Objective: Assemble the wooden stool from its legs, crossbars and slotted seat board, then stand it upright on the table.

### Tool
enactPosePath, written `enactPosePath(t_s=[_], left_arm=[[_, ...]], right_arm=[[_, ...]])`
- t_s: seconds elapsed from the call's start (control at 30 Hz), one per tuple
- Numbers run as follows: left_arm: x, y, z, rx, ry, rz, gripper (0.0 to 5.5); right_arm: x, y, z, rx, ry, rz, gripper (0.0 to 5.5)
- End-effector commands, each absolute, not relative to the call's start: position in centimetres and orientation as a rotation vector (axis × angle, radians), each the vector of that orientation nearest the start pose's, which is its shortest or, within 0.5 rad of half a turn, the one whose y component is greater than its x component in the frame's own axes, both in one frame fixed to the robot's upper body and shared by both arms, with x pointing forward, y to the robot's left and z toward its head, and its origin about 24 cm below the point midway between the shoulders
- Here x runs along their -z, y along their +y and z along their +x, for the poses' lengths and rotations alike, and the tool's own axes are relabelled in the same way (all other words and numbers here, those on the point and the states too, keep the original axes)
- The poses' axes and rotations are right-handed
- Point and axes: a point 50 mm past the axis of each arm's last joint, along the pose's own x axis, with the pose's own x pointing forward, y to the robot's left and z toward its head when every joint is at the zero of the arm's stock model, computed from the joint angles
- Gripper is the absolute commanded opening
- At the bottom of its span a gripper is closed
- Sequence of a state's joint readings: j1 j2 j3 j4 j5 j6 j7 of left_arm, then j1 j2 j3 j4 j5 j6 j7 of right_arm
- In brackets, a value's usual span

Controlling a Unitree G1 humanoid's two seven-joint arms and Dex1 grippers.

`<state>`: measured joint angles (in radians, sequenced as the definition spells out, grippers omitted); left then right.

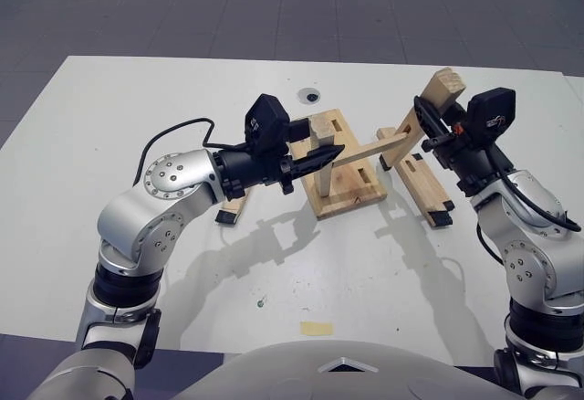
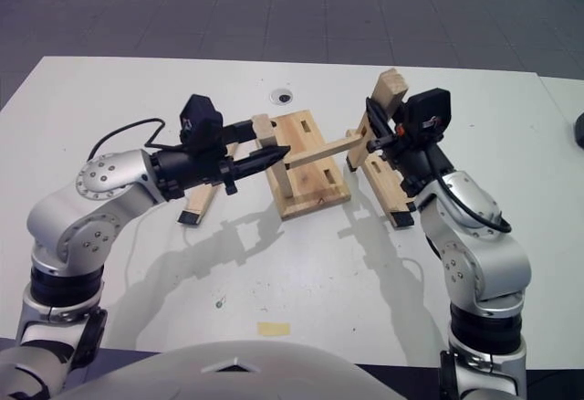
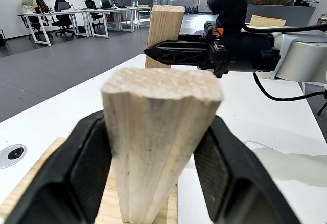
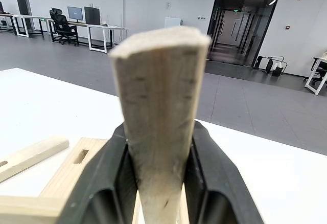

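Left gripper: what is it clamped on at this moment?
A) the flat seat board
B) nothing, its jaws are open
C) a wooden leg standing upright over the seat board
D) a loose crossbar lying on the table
C: the left gripper is shut on a wooden leg that stands upright over the seat board, with its fingers pressing the leg from both sides.

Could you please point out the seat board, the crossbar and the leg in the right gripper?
seat board (image 1: pixel 351 196), left eye view, bare near edge
crossbar (image 1: pixel 372 148), left eye view, middle
right-held leg (image 1: pixel 445 86), left eye view, upper end
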<state>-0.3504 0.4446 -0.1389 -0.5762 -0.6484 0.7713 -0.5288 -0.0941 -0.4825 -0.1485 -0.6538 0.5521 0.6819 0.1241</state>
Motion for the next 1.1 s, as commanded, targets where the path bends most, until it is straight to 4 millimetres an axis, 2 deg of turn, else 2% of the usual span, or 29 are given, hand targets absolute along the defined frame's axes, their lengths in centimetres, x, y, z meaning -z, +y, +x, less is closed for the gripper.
enactPosePath(t_s=[0.03, 0.57, 0.83, 0.93, 1.03, 1.1], left_arm=[[-15.6, 9.7, 23.8, 1.073, 0.116, 0.041, 2.22], [-15.1, 10.0, 23.8, 1.036, 0.119, 0.052, 2.18], [-14.8, 9.9, 23.6, 1.027, 0.122, 0.064, 2.16], [-14.7, 9.9, 23.6, 1.025, 0.127, 0.071, 2.16], [-14.7, 9.8, 23.6, 1.029, 0.128, 0.078, 2.14], [-14.7, 9.8, 23.6, 1.032, 0.127, 0.076, 2.13]], right_arm=[[-16.8, -18.0, 23.1, -0.366, -0.036, -0.016, 1.01], [-17.9, -16.5, 22.0, -0.53, -0.041, 0.035, 1.01], [-18.9, -15.3, 22.1, -0.596, -0.103, -0.026, 1.01], [-20.0, -15.4, 22.5, -0.58, -0.151, -0.002, 1.01], [-19.9, -15.8, 22.8, -0.56, -0.126, 0.081, 1.01], [-20.1, -16.1, 23.0, -0.556, -0.117, 0.07, 1.02]])
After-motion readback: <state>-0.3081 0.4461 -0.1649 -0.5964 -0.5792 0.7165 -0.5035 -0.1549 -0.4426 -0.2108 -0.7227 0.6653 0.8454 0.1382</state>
